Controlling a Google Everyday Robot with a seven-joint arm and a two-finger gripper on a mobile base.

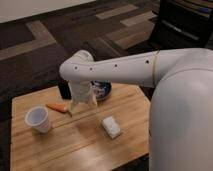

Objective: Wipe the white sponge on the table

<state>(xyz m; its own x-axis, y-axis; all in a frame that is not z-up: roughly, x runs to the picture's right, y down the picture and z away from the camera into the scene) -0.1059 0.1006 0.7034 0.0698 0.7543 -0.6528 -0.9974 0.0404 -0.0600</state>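
Approach step judged in hand: gripper (83,104) held above table (65,147), partly open. Nearby, white sponge (111,126) lying ungrasped on planks. Next: gripper to be shifted over sponge, lowered, closed.

The white sponge (111,126) (small rectangular block, top seemingly textured) lies flat on the light-planked wooden table (60,150), at four o'clock from the gripper (82,107), which hangs over the table's middle.

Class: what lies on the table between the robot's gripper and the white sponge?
Nothing: in the camera view, only bare light wooden plank table top separates the gripper, near the table's middle, from the small white rectangular sponge.
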